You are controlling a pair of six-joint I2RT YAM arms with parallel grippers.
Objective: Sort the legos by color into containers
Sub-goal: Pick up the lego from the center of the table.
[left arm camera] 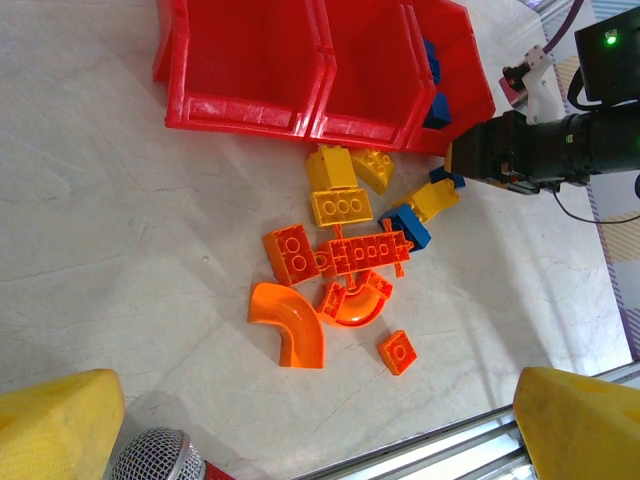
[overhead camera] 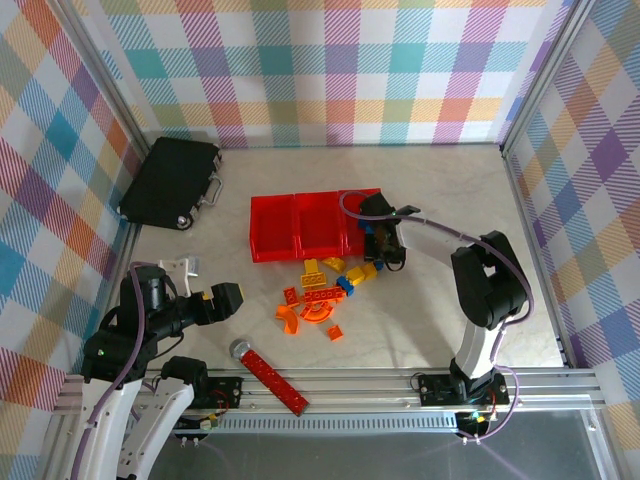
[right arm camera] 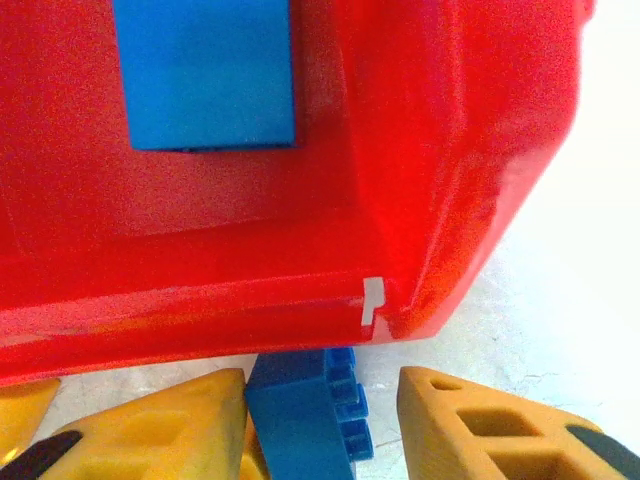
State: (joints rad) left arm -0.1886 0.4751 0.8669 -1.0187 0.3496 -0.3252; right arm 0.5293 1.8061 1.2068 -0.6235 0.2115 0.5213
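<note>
At the rightmost container's point(right arm camera: 450, 150) near wall, straddling a blue brick point(right arm camera: 305, 420) on the surface point(right arm camera: 560, 300) with right fingers point(right arm camera: 170, 425): one touching, one apart, not clamped. Holding left fingers point(left arm camera: 55, 425) spread wide near scattered legos point(left arm camera: 345, 250).

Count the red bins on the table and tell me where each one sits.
3, joined in a row beyond the brick pile: left bin, empty; middle bin, empty; right bin, holding blue bricks.
</note>
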